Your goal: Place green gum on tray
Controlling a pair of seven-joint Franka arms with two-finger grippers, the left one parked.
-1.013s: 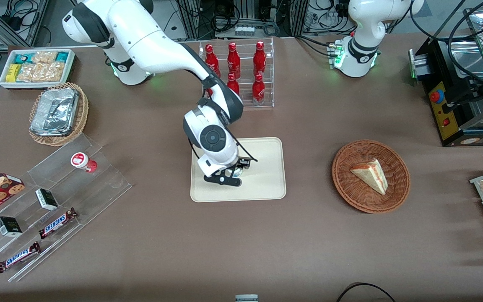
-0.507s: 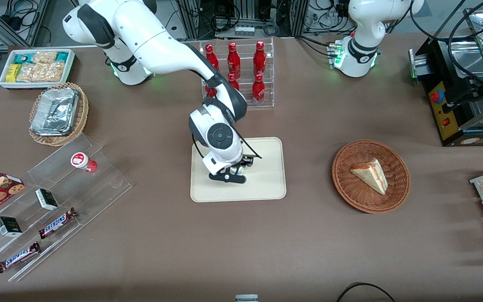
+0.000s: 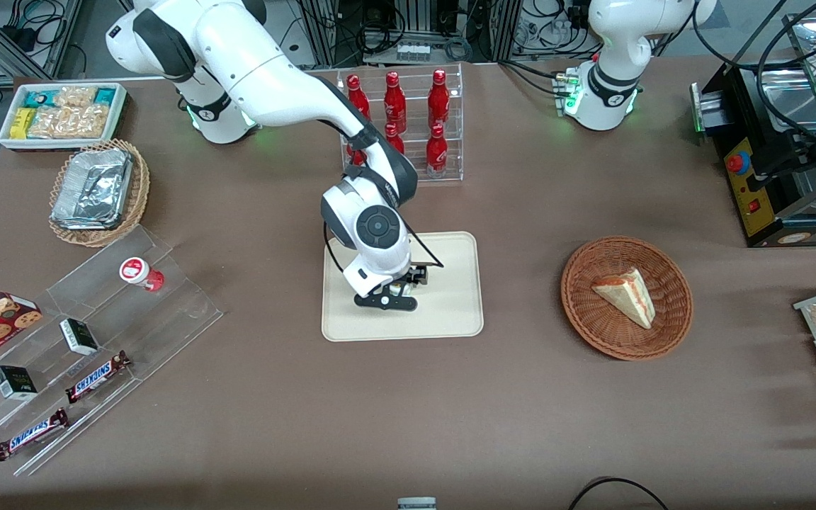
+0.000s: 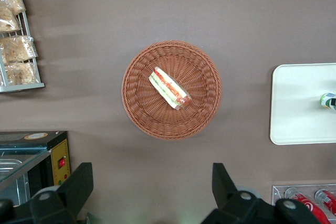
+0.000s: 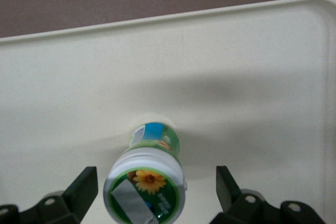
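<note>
The green gum (image 5: 149,182), a small bottle with a white-and-green lid and a flower on top, stands upright on the cream tray (image 5: 236,51). My right gripper (image 5: 155,192) is open around it, one dark finger (image 5: 84,187) on each side with a gap to the bottle. In the front view the gripper (image 3: 399,287) is low over the tray (image 3: 450,312) and mostly hides the gum (image 3: 395,289). The left wrist view shows the gum (image 4: 329,100) on the tray (image 4: 299,103).
A rack of red bottles (image 3: 401,120) stands farther from the front camera than the tray. A wicker basket with a sandwich (image 3: 626,296) lies toward the parked arm's end. A clear stepped stand with the red gum bottle (image 3: 140,273) and snack bars lies toward the working arm's end.
The right wrist and gripper have shifted a little over the tray toward the parked arm's end and slightly farther from the front camera. Nothing else moved.
</note>
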